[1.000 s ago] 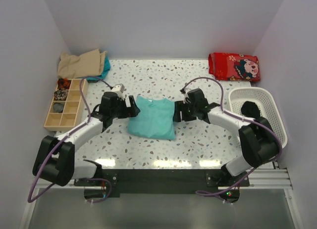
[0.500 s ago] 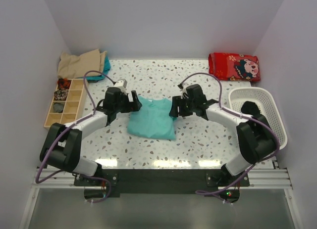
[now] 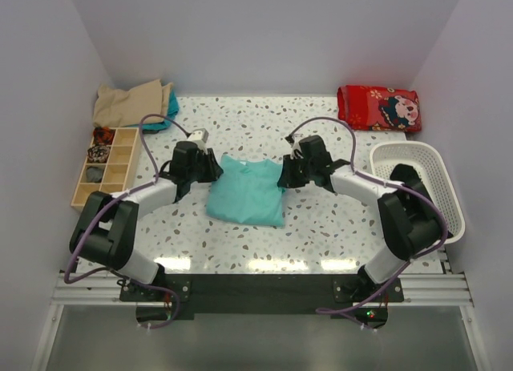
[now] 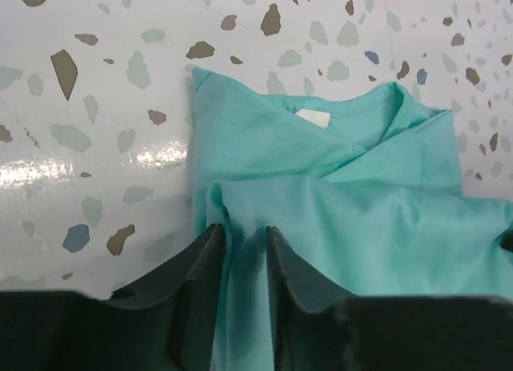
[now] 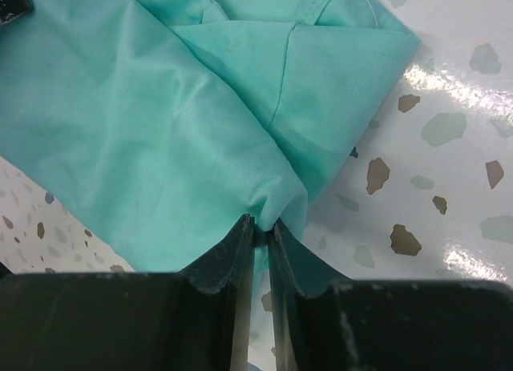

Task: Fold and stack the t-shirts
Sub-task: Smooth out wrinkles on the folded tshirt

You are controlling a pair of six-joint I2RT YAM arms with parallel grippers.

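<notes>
Folded teal-green fabric tee (image 3: 247, 193) lies central on the worktop (image 3: 321, 219); my left jaws pinch a fold, my right jaws nip its edge almost shut; wooden divided tray (image 3: 107, 167) and white basket (image 3: 417, 156) flank it, apart

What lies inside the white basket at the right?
A black bundle, apparently cloth, lies in the white basket. The right arm covers its near-left part, so anything there is hidden.

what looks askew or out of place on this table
The teal t-shirt mid-table is folded unevenly: its near edge runs slanted and the layers cross crookedly below the collar. At the far left corner a tan garment lies over a second teal garment, both folded. Nothing looks spilled or damaged.
</notes>
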